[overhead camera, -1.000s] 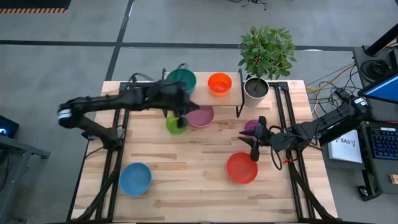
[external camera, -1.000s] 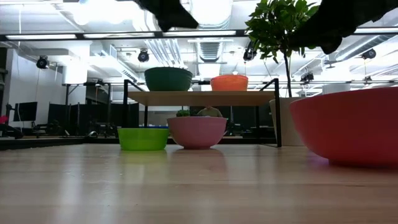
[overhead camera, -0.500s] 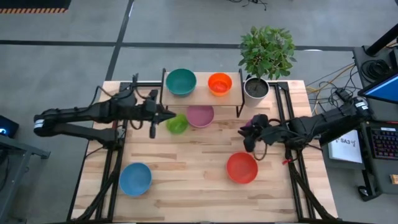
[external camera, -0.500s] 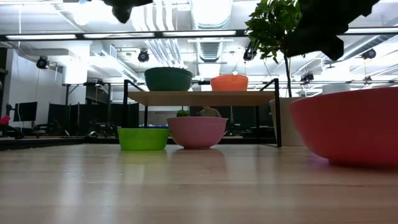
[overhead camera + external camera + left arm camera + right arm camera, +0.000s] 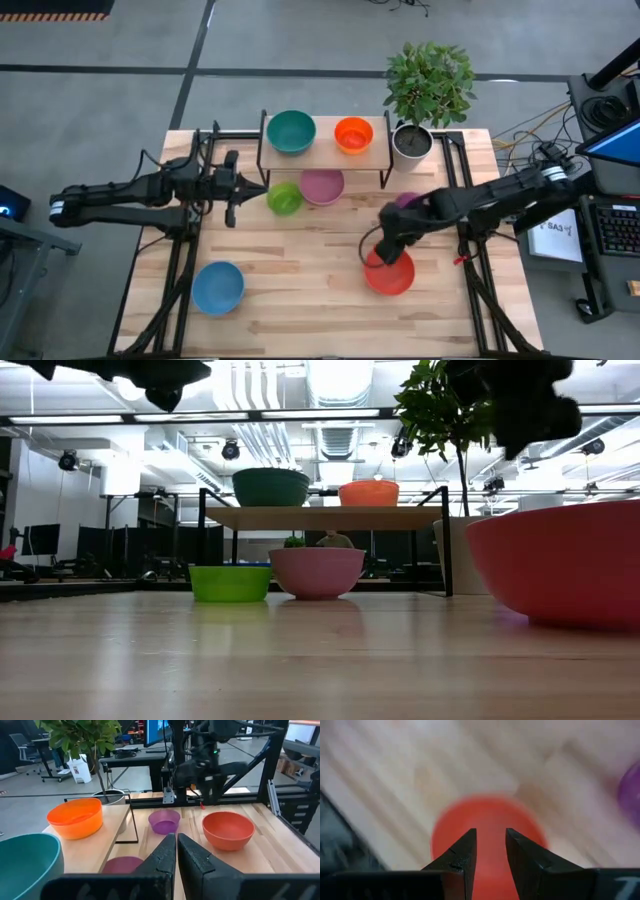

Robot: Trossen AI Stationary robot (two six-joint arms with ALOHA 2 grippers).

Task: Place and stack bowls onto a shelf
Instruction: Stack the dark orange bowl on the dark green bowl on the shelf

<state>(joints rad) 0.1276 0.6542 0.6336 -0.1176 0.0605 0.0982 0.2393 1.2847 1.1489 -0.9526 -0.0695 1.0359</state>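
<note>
Two bowls, teal (image 5: 291,131) and orange (image 5: 353,134), are already seated on the shelf (image 5: 325,151), mouths upward. The right hand (image 5: 385,250) is poised over the red bowl's (image 5: 389,271) rim, fingers slightly apart and empty (presumably lined up for a rim pinch). The left hand (image 5: 231,190), nearly closed on nothing, is parked beside the lime green bowl (image 5: 284,198) on the counter (image 5: 300,300)
</note>
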